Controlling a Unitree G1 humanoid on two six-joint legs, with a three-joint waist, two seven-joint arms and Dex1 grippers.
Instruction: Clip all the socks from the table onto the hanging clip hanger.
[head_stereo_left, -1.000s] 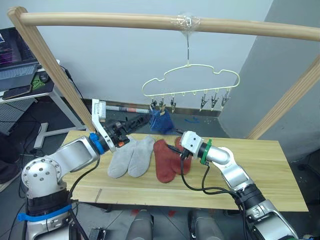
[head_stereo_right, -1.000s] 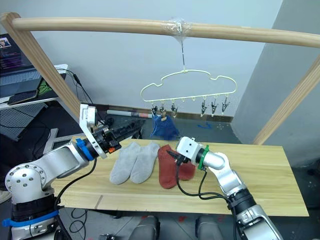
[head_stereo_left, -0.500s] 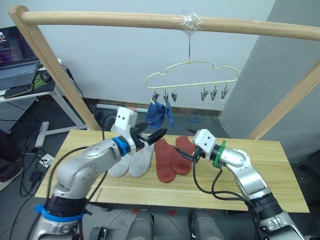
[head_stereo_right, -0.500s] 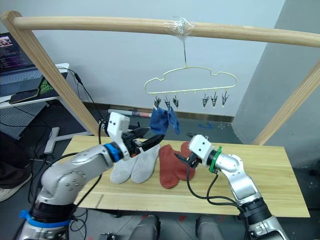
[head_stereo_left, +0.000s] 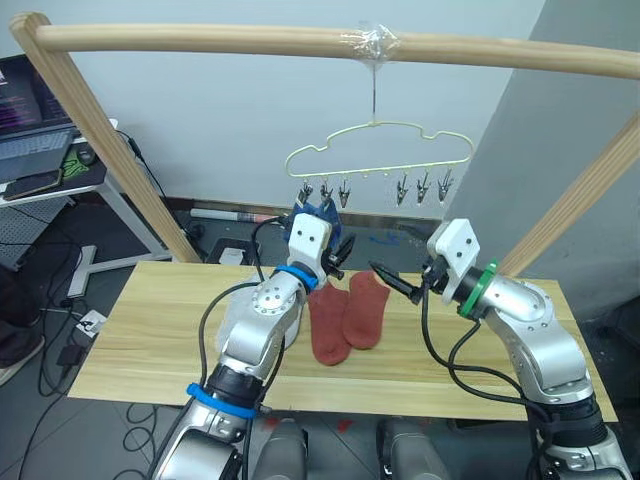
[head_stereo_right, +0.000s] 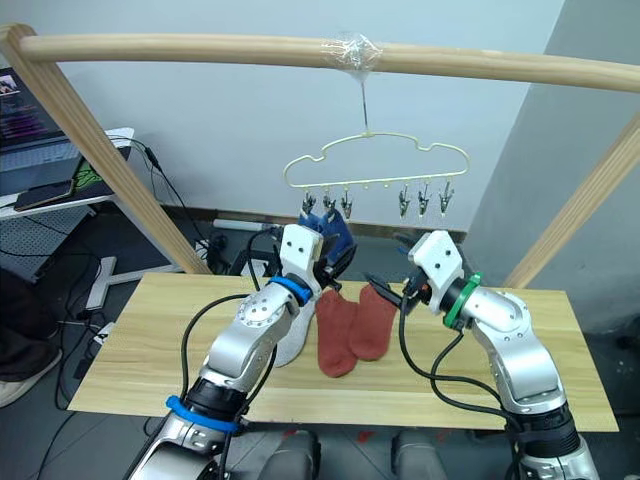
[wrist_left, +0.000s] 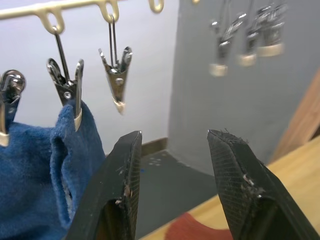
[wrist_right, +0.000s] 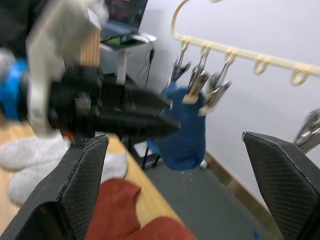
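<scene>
The cream clip hanger (head_stereo_left: 375, 150) hangs from the pole, with two blue socks (wrist_left: 45, 185) clipped at its left end. The third clip (wrist_left: 117, 75) is empty, and so are three clips (head_stereo_left: 422, 188) on its right side. My left gripper (wrist_left: 175, 134) is part open, raised just below the left clips, beside the blue socks (head_stereo_left: 318, 212). My right gripper (wrist_right: 175, 136) is open, above the table and right of the two rust red socks (head_stereo_left: 345, 315). Grey socks (wrist_right: 25, 150) lie on the table (head_stereo_left: 150, 320), mostly hidden by my left arm.
A round wooden pole frame (head_stereo_left: 200, 40) spans above the table, its slanted legs at both sides. A side desk with a laptop (head_stereo_left: 30, 130) stands far left. The table's right half (head_stereo_left: 560, 370) is bare wood.
My left arm swung right and down, from over the grey socks to under the hanger's left clips. My right gripper lifted off the red socks and drew back right.
</scene>
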